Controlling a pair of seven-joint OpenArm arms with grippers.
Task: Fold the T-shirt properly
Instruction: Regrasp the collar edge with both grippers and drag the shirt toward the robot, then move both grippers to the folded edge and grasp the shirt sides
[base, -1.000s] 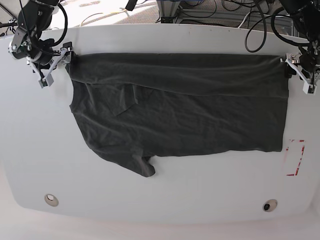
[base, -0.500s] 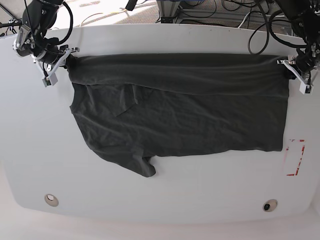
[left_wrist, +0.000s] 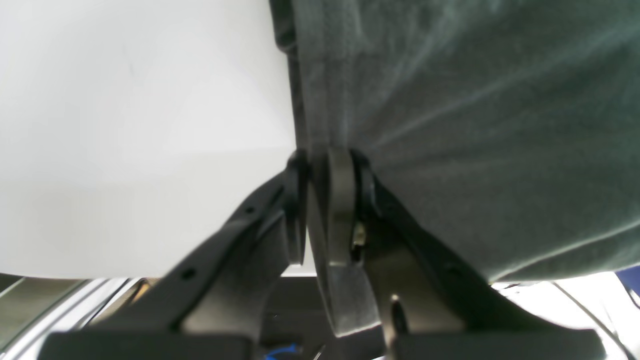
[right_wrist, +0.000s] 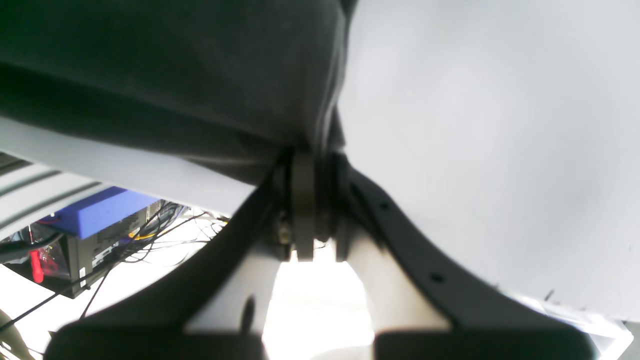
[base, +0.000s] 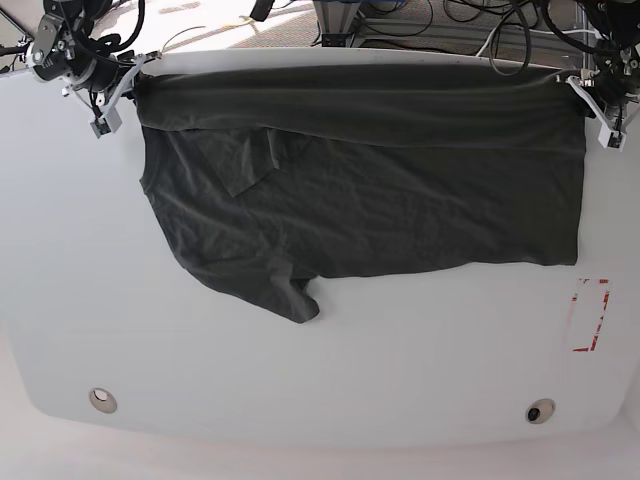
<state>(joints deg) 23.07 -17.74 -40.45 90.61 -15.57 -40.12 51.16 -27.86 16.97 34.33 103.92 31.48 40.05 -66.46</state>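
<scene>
The dark charcoal T-shirt (base: 360, 190) lies spread across the white table (base: 300, 380), its far edge raised and stretched between both grippers. One sleeve hangs toward the front left, ending in a folded tip. On the right of the base view my left gripper (base: 592, 98) is shut on the shirt's far right corner. The left wrist view shows the cloth (left_wrist: 475, 125) pinched between that gripper (left_wrist: 327, 165). On the left my right gripper (base: 125, 88) is shut on the far left corner. In the right wrist view the cloth (right_wrist: 175, 65) is clamped in the gripper (right_wrist: 305, 160).
A red-marked rectangle (base: 590, 315) sits on the table near the right edge. Two round holes (base: 102, 400) (base: 540, 411) lie near the front edge. Cables and equipment (base: 420, 20) crowd the space behind the table's far edge.
Both grippers have shut on the shirt's far corners and moved back, pulling the far edge along. The cloth has slid a little toward the far side.
</scene>
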